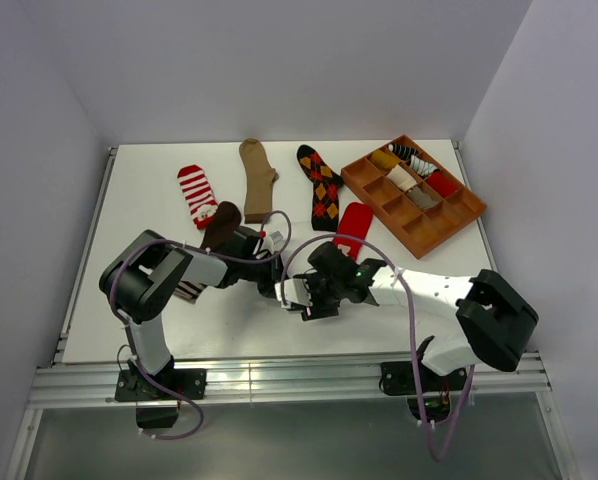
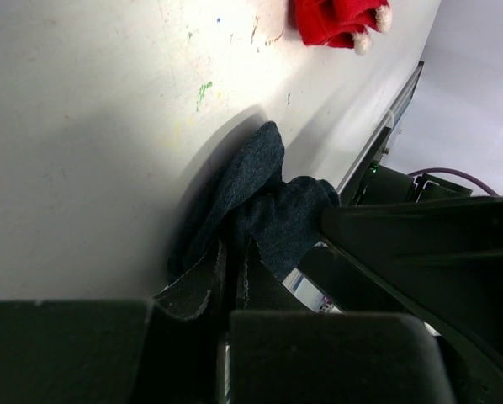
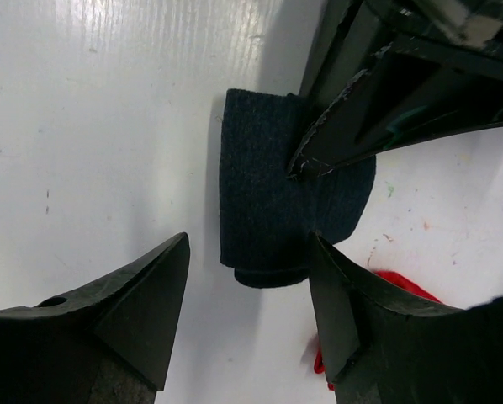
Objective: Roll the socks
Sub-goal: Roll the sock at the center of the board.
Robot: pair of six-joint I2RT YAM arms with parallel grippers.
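Soft navy sock, folded thick, light and limp.
My left hand pinches its edge at 2 o'clock; my right hand, spread, should take the thick middle.

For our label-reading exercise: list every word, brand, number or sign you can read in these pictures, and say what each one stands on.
No text can be read in any view.
Pale patch by the left hand: too blurred to tell whether it carries print.
Navy sock, wooden tray, table: no lettering visible.
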